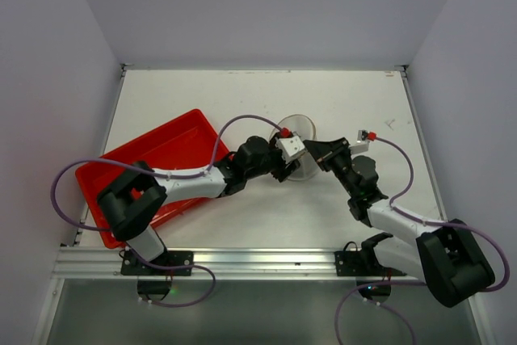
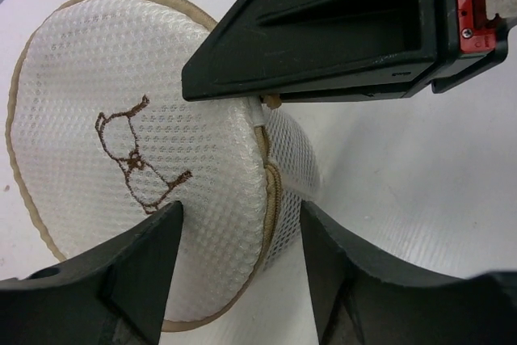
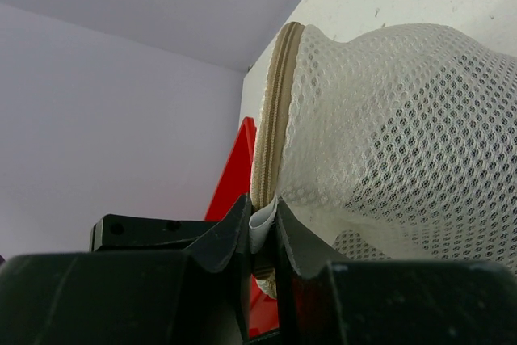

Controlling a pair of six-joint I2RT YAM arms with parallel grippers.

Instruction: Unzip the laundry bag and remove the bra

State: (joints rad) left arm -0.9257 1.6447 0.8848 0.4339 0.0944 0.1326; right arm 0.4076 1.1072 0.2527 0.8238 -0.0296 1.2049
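Observation:
The laundry bag (image 2: 121, 103) is a white mesh drum lying on its side, its round lid with a brown stitched bra outline facing my left wrist. Its tan zipper rim (image 3: 275, 111) is zipped along the part I see. My right gripper (image 3: 262, 209) is shut on a small white tab (image 3: 262, 228) beside the zipper. In the left wrist view it shows as a black block (image 2: 323, 30) above the bag. My left gripper (image 2: 241, 216) stands open, its fingers (image 2: 137, 272) straddling the bag's lower rim. In the top view the bag (image 1: 300, 125) is half hidden by both grippers. The bra is hidden.
A red tray (image 1: 174, 147) lies on the white table (image 1: 355, 103) to the left, under the left arm; its edge (image 3: 234, 183) shows behind the bag. Grey walls close in the table on three sides. A metal rail (image 1: 258, 262) runs along the near edge.

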